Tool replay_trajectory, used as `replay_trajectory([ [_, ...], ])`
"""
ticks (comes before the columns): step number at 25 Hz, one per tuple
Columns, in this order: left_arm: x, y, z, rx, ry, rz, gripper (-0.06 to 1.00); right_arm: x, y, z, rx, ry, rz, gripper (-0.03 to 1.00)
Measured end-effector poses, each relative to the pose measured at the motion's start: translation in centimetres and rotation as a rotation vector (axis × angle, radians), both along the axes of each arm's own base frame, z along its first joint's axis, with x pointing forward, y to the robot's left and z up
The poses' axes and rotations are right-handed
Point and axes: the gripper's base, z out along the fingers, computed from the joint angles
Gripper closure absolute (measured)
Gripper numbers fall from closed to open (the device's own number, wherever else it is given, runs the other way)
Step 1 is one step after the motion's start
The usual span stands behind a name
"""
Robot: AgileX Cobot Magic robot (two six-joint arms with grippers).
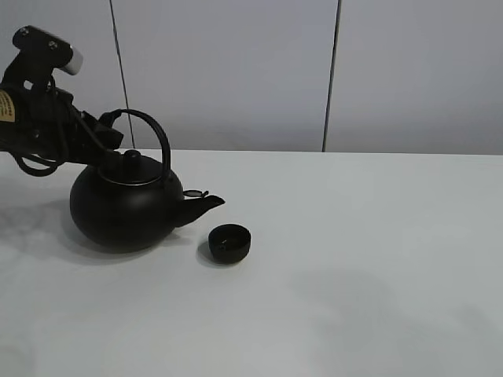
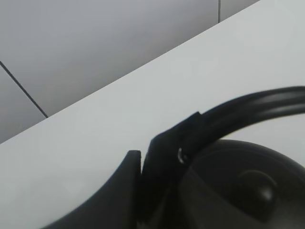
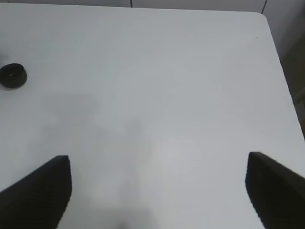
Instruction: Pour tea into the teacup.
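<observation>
The big round black kettle (image 1: 122,208) with an arched handle (image 1: 153,129) stands on the white table (image 1: 354,259) at the left, its spout (image 1: 206,203) pointing right. The teacup (image 1: 229,243), tiny, black and handleless, stands just right of and below the spout, apart from the kettle. My left gripper (image 1: 110,127) is shut on the handle's left end. In the left wrist view the gripper (image 2: 143,160) clamps the handle (image 2: 257,106) left of the lid knob (image 2: 257,192). My right gripper (image 3: 157,191) is open and empty over bare table, with the teacup (image 3: 12,76) far off. It is out of the exterior view.
A grey panelled wall (image 1: 236,71) runs behind the table's back edge. The table's rounded corner and side edge (image 3: 279,62) show in the right wrist view. The left arm (image 1: 35,102) reaches in from the upper left.
</observation>
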Motion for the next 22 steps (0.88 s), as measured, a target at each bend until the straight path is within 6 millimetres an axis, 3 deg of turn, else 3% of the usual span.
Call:
replay_trajectory([
  [22,-0.21,-0.45,-0.16,0.028,0.007,-0.032,0.82,-0.01,0.00,-0.01,0.000,0.001,0.000,0.29],
])
